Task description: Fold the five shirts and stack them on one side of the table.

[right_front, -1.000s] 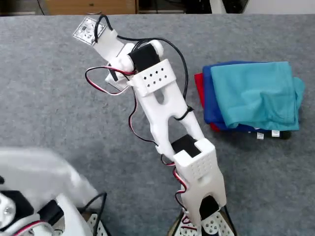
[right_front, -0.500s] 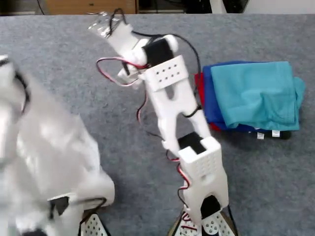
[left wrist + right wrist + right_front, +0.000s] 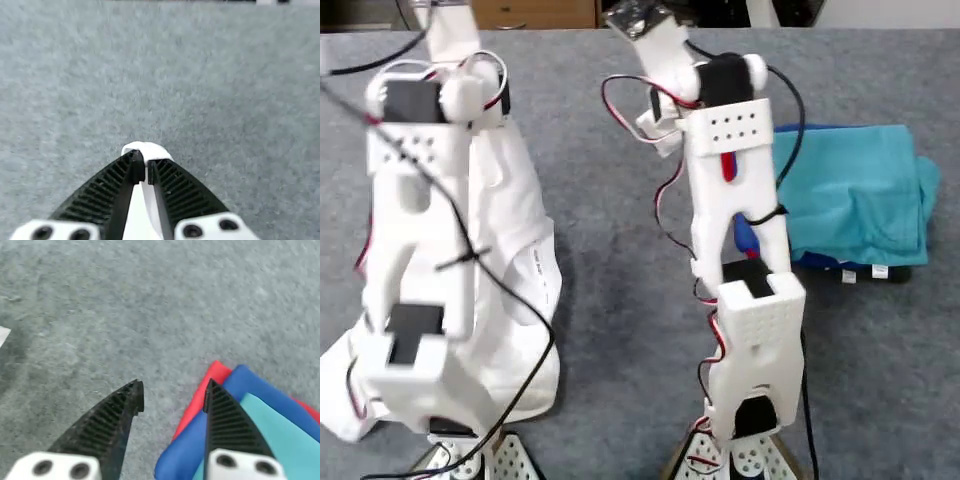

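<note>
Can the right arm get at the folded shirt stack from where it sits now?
Probably yes. The right gripper is open and close by the red and blue edge of the stack of folded shirts, and nothing lies between them.

Wooden cabinet point(image 3: 535, 13) at the back, dark clutter point(image 3: 715, 10) beside it

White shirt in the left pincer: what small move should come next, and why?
Probably pull the left pincer toward the far edge of the table and lower it, so the white shirt spreads flat for folding: it is pinched at one spot and lies crumpled under that arm.
</note>
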Available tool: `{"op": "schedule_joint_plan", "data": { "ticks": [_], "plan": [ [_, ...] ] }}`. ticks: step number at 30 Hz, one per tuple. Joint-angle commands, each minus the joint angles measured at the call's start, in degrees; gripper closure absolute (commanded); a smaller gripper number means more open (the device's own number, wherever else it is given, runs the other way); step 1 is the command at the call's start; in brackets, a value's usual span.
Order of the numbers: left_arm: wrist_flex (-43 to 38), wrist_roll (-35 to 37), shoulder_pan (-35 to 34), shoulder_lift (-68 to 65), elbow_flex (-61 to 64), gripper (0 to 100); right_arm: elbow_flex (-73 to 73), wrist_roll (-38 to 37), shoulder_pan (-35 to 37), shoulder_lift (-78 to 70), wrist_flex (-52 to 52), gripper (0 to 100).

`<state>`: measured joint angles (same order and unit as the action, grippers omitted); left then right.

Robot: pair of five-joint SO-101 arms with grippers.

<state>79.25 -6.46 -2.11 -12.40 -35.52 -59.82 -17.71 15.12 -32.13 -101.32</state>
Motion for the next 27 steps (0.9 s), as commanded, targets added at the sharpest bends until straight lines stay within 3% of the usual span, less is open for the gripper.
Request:
{"op": "schedule_joint_plan", "data": {
  "ticks": [1, 6, 12, 16, 18, 21, 24, 27],
  "plan": [
    [1.0, -1.7, 0.8, -7.7, -8.3, 96, -1.8, 0.4, -2.5, 0.2, 0.3, 78.9],
    [8.0, -3.1, -0.9, -16.9, -18.5, 80, -1.6, 0.4, -1.9, 0.1, 0.2, 78.9],
    [17.9, -3.6, -9.0, -20.8, -35.6, 80, -1.5, 0.4, -0.5, 0.1, 0.3, 79.8],
    [21.8, -5.9, -14.6, -20.3, -39.1, 81, -1.6, 0.4, 3.6, 0.0, 0.9, 94.6],
    [21.8, -6.2, -18.5, -18.1, -37.2, 83, -1.6, -1.8, 6.3, -0.9, 1.2, 99.2],
    [21.8, -7.6, -23.6, -12.4, -27.8, 85, -1.6, -3.9, 10.9, -4.1, 0.7, 98.4],
    [21.8, -14.0, -25.4, -4.3, -12.0, 86, -2.0, -4.1, 15.2, -8.7, 0.8, 98.4],
    [21.7, -15.6, -25.0, 6.8, 7.9, 86, -2.2, -4.2, 19.5, -13.3, 0.8, 98.4]
  ]
}}
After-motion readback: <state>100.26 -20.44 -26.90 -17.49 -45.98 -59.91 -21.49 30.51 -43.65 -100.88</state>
